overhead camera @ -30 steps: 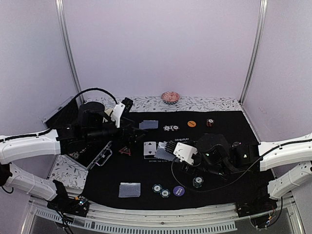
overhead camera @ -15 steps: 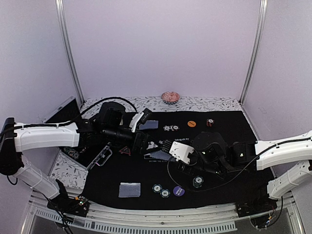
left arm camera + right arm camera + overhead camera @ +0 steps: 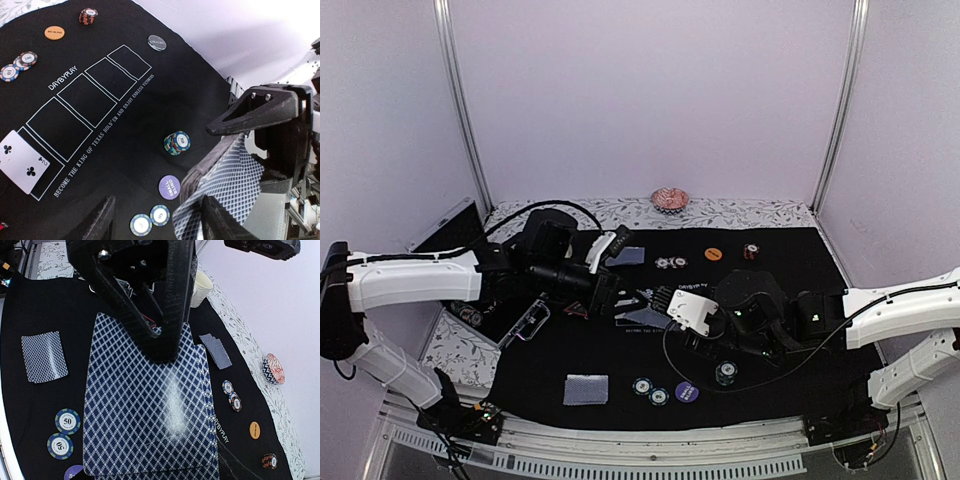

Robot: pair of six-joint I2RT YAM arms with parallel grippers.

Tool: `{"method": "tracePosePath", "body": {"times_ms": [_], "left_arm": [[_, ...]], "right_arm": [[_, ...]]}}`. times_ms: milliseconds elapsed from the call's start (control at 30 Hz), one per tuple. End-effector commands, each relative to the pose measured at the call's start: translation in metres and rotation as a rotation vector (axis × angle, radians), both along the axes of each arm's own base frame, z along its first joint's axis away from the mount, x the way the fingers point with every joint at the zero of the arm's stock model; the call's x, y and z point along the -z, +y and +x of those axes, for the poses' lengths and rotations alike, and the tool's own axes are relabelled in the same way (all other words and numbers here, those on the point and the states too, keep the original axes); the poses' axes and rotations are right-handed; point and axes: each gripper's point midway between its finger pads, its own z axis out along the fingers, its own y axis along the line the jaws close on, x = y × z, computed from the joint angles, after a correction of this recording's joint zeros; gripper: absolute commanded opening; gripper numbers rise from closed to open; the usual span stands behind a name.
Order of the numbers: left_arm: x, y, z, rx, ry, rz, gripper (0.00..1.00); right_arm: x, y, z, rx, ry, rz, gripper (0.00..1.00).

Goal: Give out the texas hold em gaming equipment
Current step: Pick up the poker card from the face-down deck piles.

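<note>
The purple button (image 3: pixel 75 473) is cut off by the bottom edge of the right wrist view, and so is the stack of cards (image 3: pixel 150 405). From above, the 2 chips (image 3: pixel 642 386) near the front are too small to read.

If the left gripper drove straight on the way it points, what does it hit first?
Most likely the stack of blue-grey diamond-backed playing cards clamped in the right gripper, just ahead of the left gripper. Depth is unclear; its corner may sit between the jaws.
</note>
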Motion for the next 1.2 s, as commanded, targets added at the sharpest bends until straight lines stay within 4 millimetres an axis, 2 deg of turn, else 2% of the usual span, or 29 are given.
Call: {"method": "tracePosePath", "body": {"times_ms": [0,233,500,833,1167], "left_arm": [[-0.016,0.006,-0.001,-0.001,-0.030,-0.005,0.58],[-0.022,0.009,-0.006,0.013,-0.024,-0.023,0.56],[-0.026,0.006,-0.013,0.055,0.011,-0.051,0.40],[-0.037,0.009,-0.018,0.073,0.029,-0.093,0.01],[-0.065,0.012,-0.032,0.131,0.008,-0.159,0.00]], "right_arm": [[-0.019,0.004,0.002,0.005,-0.023,0.058,0.56],[-0.019,0.002,0.003,0.010,-0.025,0.058,0.56],[-0.020,0.000,0.002,0.012,-0.025,0.062,0.56],[-0.018,-0.002,0.002,0.014,-0.024,0.061,0.56],[-0.012,-0.007,0.003,0.024,-0.018,0.060,0.56]]}}
